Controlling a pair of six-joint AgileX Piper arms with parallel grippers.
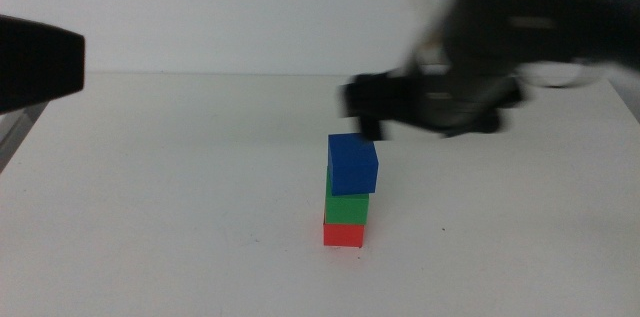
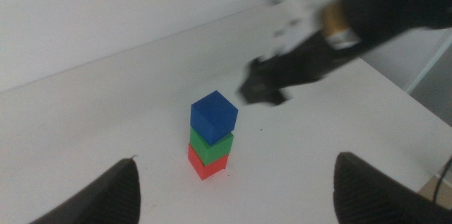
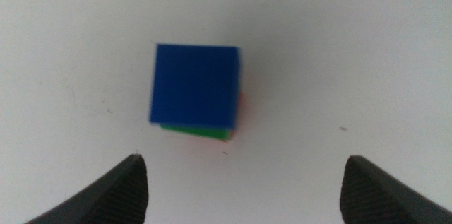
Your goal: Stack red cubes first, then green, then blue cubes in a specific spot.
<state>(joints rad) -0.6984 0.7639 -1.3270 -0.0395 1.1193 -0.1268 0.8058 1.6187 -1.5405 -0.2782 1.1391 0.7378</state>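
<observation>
Standing on the white desk (image 1: 150,207) near its middle was a three-cube stack: the red cube (image 1: 344,234) at the bottom, touching the desk, the green cube (image 1: 346,207) on it, and the blue cube (image 1: 353,164) on top. The blue cube sat slightly twisted and shifted to the right, overhanging the green one. The right claw (image 1: 362,107), blurred, hovered just beyond and above the stack, a little to its right, clear of the blue cube; its jaws stood wide apart and held nothing, as the right wrist view showed, looking down on the blue cube (image 3: 195,84). The left claw (image 2: 236,192) was back at the left, well apart from the stack, jaws spread wide and empty, with the cubes in its sight
</observation>
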